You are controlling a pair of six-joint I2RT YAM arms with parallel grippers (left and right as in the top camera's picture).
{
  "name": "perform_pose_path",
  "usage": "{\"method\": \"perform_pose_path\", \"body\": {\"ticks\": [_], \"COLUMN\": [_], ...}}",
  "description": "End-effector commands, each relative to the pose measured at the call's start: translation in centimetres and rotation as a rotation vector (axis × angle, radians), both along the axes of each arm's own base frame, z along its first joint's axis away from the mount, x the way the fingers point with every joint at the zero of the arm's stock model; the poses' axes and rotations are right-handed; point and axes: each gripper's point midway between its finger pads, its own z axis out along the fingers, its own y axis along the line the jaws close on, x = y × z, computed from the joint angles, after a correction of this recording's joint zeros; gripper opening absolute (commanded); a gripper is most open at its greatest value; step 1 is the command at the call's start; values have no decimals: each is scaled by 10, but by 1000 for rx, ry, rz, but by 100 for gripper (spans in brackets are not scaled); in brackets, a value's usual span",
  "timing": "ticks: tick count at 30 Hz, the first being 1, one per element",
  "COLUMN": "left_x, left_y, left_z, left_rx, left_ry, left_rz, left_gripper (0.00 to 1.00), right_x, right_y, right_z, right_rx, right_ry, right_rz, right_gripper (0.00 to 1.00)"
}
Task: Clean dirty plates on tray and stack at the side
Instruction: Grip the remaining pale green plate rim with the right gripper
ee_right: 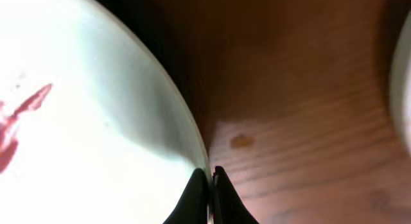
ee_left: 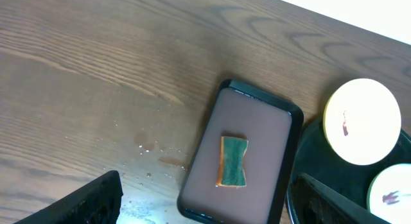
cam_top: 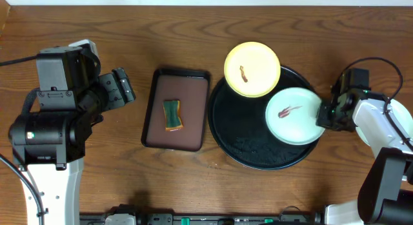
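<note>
Bare wet-looking floor on the near part of the black tray (cam_top: pixel 258 154); nothing sits there.

Just beyond it, on the tray's right side, lies the mint plate (cam_top: pixel 292 122), with a red-brown smear (cam_top: pixel 287 110) at its centre. The right gripper (cam_top: pixel 324 113) is clenched on this plate's right rim. In the wrist view the two fingertips sit almost together with only the thin edge between them.

My read is that the plate is light, rigid and glossy, probably slick if wet. A rim pinch is the only hold available, and with so little rim caught between the tips I expect the plate to swing or slip if I tilt it fast.

Left of the tray is the brown tray (cam_top: pixel 187 96), holding a green sponge (cam_top: pixel 172 115).

Further left, the left gripper (cam_top: pixel 127 88) hangs above the table (cam_top: pixel 77 25), jaws spread wide and holding nothing.

Farthest is the yellow plate (cam_top: pixel 258 80), also smeared, overlapping the black tray's far rim and so probably sitting tilted. I'd take it by its overhanging far edge.

I see a third plate at the far right, partly under the right arm.
</note>
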Motion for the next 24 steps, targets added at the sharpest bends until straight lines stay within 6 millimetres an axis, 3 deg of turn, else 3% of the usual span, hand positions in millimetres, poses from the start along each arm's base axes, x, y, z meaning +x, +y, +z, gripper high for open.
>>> {"method": "perform_pose_path", "body": {"ticks": [1,4,11,14,18,21,24], "left_x": [1,1,1,1,1,1,1], "left_y": [2,2,2,2,2,2,2], "left_z": [0,0,0,0,0,1,0], "left_rx": [5,5,5,5,5,5,5], "left_ry": [-1,-1,-1,-1,-1,-1,-1], "left_rz": [6,6,6,6,6,6,6], "left_gripper": [85,85,85,85,85,85,85], "right_x": [-12,-17,-23,-13,7,16,11], "right_y": [9,19,83,107,116,120,127], "right_z": [0,7,15,17,19,10,-2], "right_rx": [5,13,23,-21,-55,-36,24], "right_ry": [34,39,42,-15,-101,-114,-74], "right_rz": [2,46,329,497,521,490,459], "right_gripper": [1,1,1,1,1,32,36]}}
